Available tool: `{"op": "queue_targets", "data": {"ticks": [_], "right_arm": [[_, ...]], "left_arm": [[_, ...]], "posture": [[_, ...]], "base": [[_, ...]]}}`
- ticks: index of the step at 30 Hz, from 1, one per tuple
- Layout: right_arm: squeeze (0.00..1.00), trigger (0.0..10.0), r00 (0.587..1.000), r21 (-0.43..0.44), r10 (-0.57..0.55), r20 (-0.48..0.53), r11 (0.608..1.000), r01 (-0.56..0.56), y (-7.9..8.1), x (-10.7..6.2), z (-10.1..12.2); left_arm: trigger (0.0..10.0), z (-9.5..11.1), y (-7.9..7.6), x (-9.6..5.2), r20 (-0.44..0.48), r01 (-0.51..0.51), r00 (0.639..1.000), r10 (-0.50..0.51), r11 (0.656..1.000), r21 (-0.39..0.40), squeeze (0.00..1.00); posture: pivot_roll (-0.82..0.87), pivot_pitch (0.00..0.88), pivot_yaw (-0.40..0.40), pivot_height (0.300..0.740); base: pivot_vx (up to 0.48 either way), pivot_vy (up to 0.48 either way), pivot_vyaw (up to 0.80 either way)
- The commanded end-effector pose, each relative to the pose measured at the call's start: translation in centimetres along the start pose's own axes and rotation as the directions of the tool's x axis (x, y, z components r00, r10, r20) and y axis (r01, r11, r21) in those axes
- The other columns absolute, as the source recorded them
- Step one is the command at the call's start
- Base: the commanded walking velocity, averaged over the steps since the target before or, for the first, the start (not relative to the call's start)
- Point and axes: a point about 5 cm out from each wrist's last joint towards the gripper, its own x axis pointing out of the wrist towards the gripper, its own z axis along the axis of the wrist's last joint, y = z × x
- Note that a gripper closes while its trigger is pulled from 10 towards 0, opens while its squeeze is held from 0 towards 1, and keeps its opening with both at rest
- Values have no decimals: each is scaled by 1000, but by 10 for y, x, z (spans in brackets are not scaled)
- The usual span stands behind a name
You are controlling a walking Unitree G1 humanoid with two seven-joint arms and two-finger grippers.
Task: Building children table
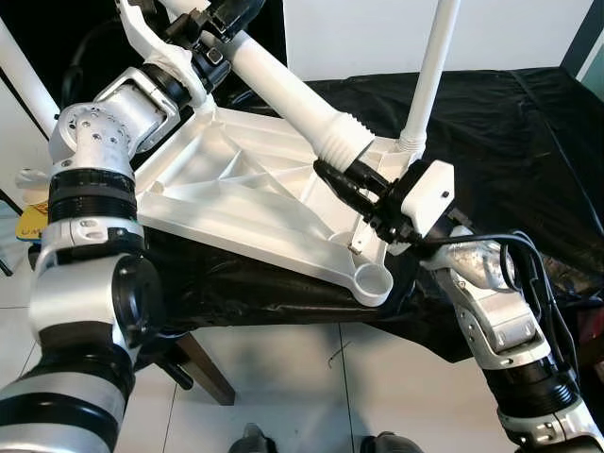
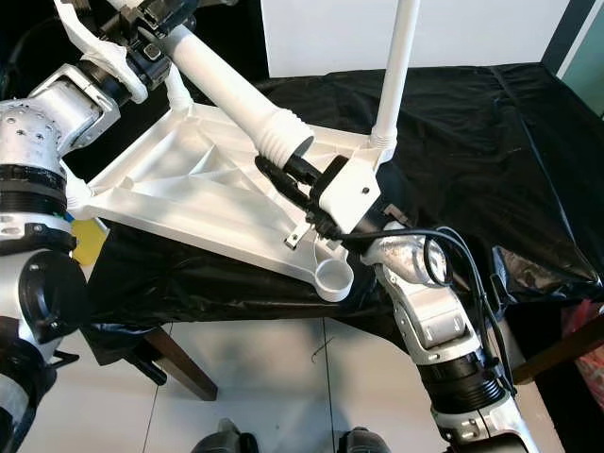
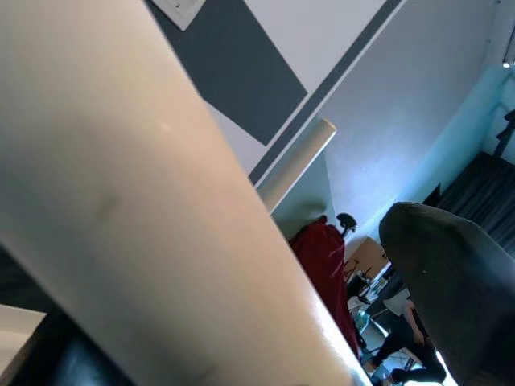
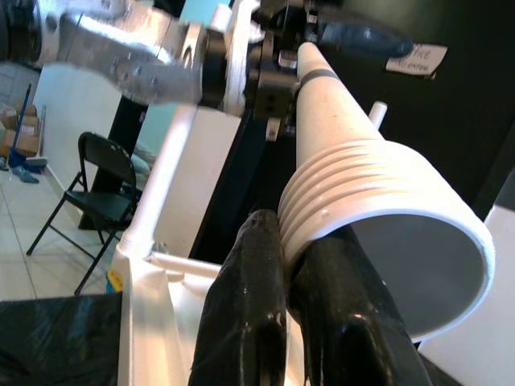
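Observation:
A white plastic table top [image 1: 236, 203] lies upside down on the black-covered table. Three white legs stand upright in their corner sockets. A fourth, loose leg [image 1: 283, 90] slants above the top. My left gripper [image 1: 200, 33] is shut on its upper part, where a dark finger [image 3: 451, 273] presses beside the leg [image 3: 145, 201]. My right gripper [image 4: 288, 233] is shut on the rim of the leg's ribbed, hollow end [image 4: 378, 209], which hangs well above the top near an upright leg. An empty round socket [image 1: 376, 280] sits at the near corner.
The black cloth [image 1: 510, 142] covers the work table, whose wooden leg [image 1: 203, 363] stands on the tiled floor. A yellow object [image 1: 30, 222] lies at the far left. A black folding chair [image 4: 105, 185] stands behind. My feet [image 1: 250, 439] are at the table's near edge.

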Motion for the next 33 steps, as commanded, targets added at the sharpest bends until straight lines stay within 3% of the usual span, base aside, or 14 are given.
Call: {"op": "queue_targets", "data": {"ticks": [1, 2, 3, 4, 5, 16, 17, 18, 19, 20, 30, 31, 32, 33], "right_arm": [[0, 10000, 1000, -17, 21, 21, 1000, -20, 3, 1, 5], [0, 10000, 1000, -18, 21, 19, 1000, -20, 3, 1, 5], [0, 10000, 1000, -20, 20, 18, 1000, -20, 3, 0, 5], [0, 10000, 1000, -20, 20, 18, 1000, -20, 3, 0, 5], [0, 10000, 1000, -22, 20, 16, 1000, -19, 4, 0, 5], [0, 10000, 1000, -35, -26, 9, 999, 27, 5, -5, 2], [169, 10000, 999, -37, -44, 4, 998, 44, 7, -7, 0], [757, 10000, 998, -38, -60, 3, 997, 60, 8, -10, -2], [757, 10000, 998, -38, -60, 3, 997, 60, 8, -10, -2], [1000, 10000, 998, -35, -69, 2, 997, 69, 8, -11, -2], [1000, 10000, 994, -45, -110, 4, 993, 110, 17, -23, -3], [659, 10000, 994, -42, -113, -10, 993, 112, 20, -27, -5], [0, 10000, 993, -41, -116, -22, 992, 115, 22, -31, -7], [0, 10000, 993, -41, -116, -22, 992, 115, 22, -31, -7]], "left_arm": [[10000, 8, -20, -2, 15, 348, 937, -348, 937, 29, 0], [4784, 9, -18, -3, 13, 345, 938, -346, 938, 35, 0], [863, 10, -17, -3, 15, 341, 940, -342, 939, 37, 0], [863, 10, -17, -3, 15, 341, 940, -342, 939, 37, 0], [0, 11, -15, -4, 16, 342, 939, -343, 939, 34, 0], [0, 14, -8, -7, 54, 314, 948, -314, 949, 11, 0], [0, 14, -6, -8, 49, 304, 951, -304, 953, 16, 0], [0, 14, -5, -9, 50, 298, 953, -298, 955, 13, 0], [0, 14, -5, -9, 50, 298, 953, -298, 955, 13, 0], [0, 14, -4, -10, 50, 294, 954, -295, 956, 11, 0], [0, 15, 3, -12, 56, 253, 966, -253, 967, 6, 0], [6392, 16, 4, -12, 60, 243, 968, -243, 970, 3, 0], [10000, 16, 6, -13, 61, 235, 970, -235, 972, 0, 0], [10000, 16, 6, -13, 61, 235, 970, -235, 972, 0, 0]], "posture": [[-50, 44, 92, 740], [-50, 44, 93, 740], [-50, 42, 93, 740], [-50, 42, 93, 740], [-50, 42, 91, 740], [-45, 37, 81, 740], [-45, 37, 81, 740], [-46, 40, 83, 740], [-46, 40, 83, 740], [-46, 40, 83, 740], [-46, 55, 89, 740], [-46, 57, 89, 740], [-45, 58, 88, 740], [-45, 58, 88, 740]], "base": [[0, 0, 0], [0, 0, 0], [0, 0, 0], [0, 0, 0], [0, 0, 0], [0, 0, 0], [0, 0, 0], [0, 0, 0], [0, 0, 0], [0, 0, 0], [0, 0, 0], [0, 0, 0], [0, 0, 0], [0, 0, 0]]}}
